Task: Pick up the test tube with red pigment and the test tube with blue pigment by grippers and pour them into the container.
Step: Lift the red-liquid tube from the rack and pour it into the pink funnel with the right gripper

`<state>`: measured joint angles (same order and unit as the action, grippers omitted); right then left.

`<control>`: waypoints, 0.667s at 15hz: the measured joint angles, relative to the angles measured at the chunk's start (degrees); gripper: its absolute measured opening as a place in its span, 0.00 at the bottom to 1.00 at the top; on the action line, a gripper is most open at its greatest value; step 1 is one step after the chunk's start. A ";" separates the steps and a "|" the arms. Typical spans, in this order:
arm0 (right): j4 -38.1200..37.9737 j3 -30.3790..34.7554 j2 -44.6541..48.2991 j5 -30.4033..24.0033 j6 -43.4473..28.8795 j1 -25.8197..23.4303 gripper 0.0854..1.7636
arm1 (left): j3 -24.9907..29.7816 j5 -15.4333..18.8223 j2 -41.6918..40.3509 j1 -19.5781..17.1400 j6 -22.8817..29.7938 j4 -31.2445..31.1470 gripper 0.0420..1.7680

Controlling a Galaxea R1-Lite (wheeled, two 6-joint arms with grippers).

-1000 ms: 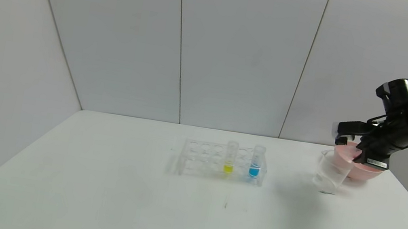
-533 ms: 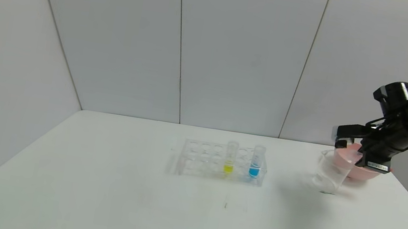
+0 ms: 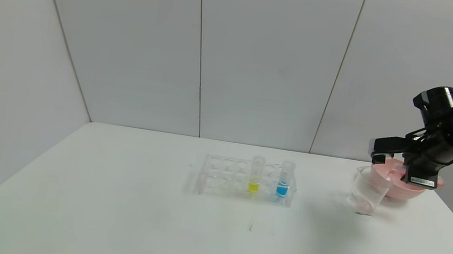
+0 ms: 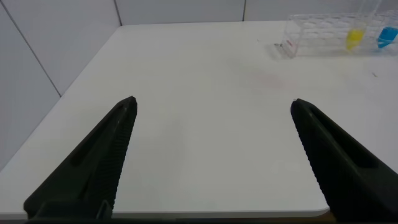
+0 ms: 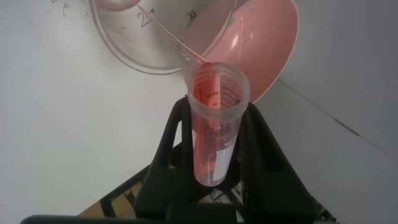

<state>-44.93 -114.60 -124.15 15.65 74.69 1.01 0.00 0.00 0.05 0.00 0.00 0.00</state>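
My right gripper (image 3: 388,167) is shut on the test tube with red pigment (image 5: 214,118) and holds it tipped over the clear glass container (image 3: 364,195) at the table's far right. In the right wrist view a thin red stream runs from the tube's mouth into the container (image 5: 155,37), and pale red liquid lies at its bottom. The test tube with blue pigment (image 3: 284,180) stands upright in the clear tube rack (image 3: 227,177) mid-table. My left gripper (image 4: 212,106) is open and empty over the table's near left corner, far from the rack.
A pink bowl (image 3: 403,187) sits right behind the container, under my right gripper. A yellow-liquid tube (image 3: 255,175) stands in the rack left of the blue one. The table's right edge runs close past the bowl.
My right wrist has tipped the red tube further over the container. Pale red liquid now shows at the container's bottom, where it was clear before.
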 joint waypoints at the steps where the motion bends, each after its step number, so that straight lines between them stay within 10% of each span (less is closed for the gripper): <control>1: 0.54 0.00 0.04 0.52 0.41 0.22 0.24 | 0.00 0.00 0.00 0.00 -0.02 0.00 1.00; 10: 2.18 0.00 0.45 4.49 6.40 0.96 0.24 | 0.00 0.00 0.00 0.00 -0.02 0.00 1.00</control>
<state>-42.75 -114.60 -123.70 20.14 81.09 1.97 0.00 0.00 0.05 0.00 -0.02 0.00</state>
